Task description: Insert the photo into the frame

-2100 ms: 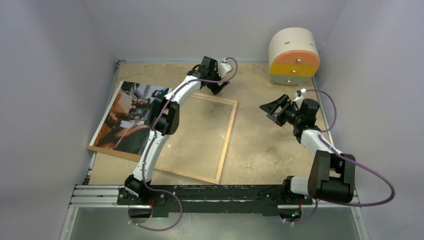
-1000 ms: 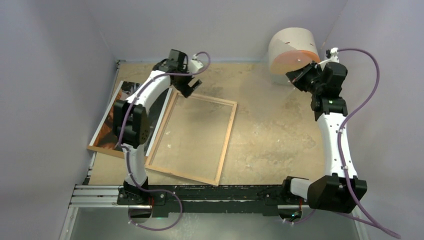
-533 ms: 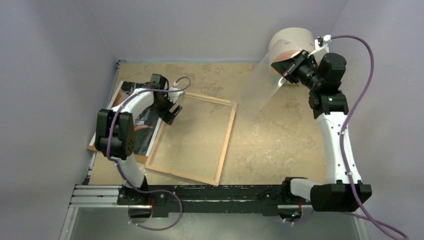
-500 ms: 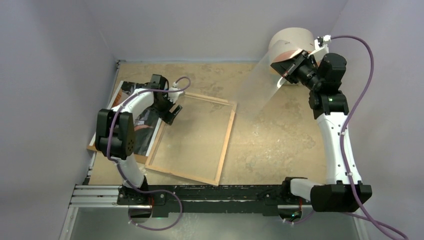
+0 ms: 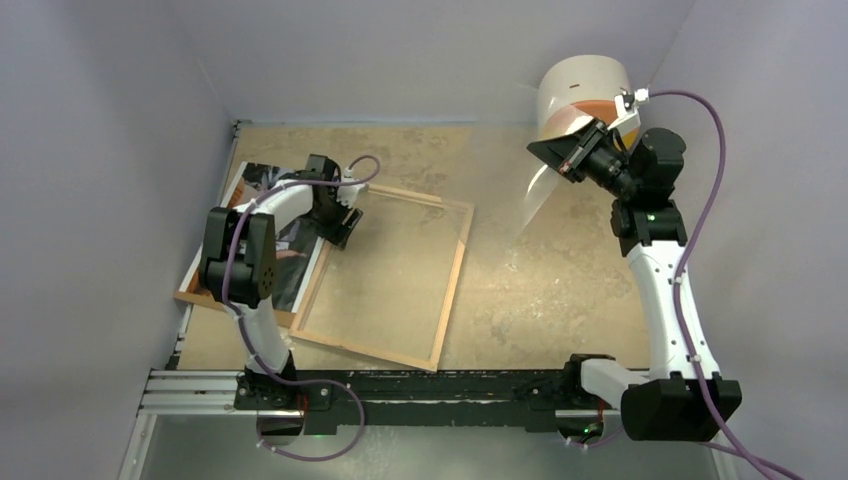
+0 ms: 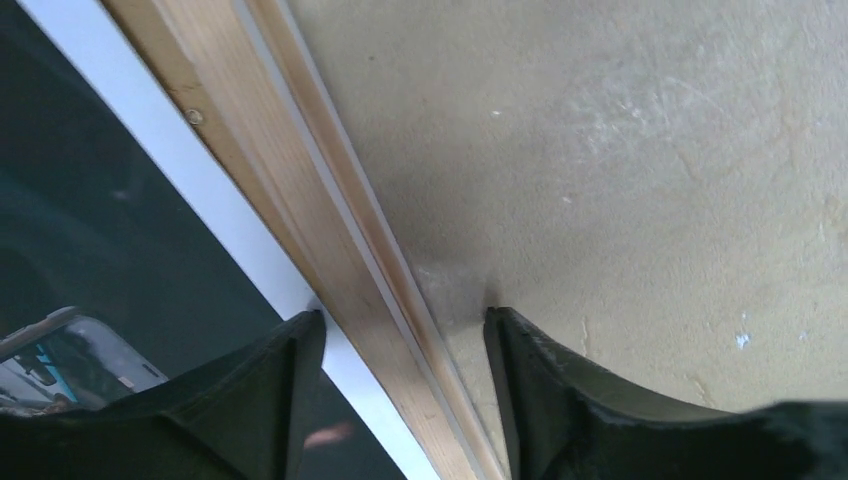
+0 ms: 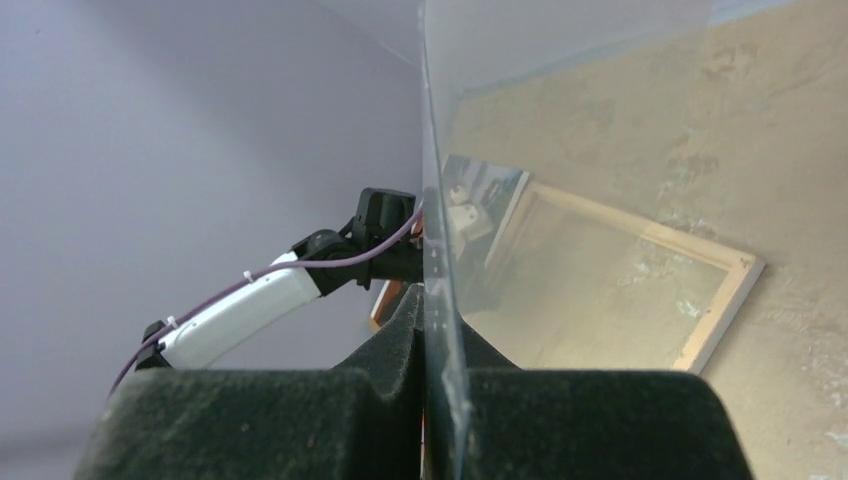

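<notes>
Though scuffed — tan tabletop (image 5: 560, 280), lilac walls (image 5: 100, 150)

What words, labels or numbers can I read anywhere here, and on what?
None can be read.
The photo shows small shapes too blurred to tell as writing.
The frame, the clear pane and the round drum bear no visible text.

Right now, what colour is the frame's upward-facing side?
Light wood colour; the frame shows best in the left wrist view.
</notes>
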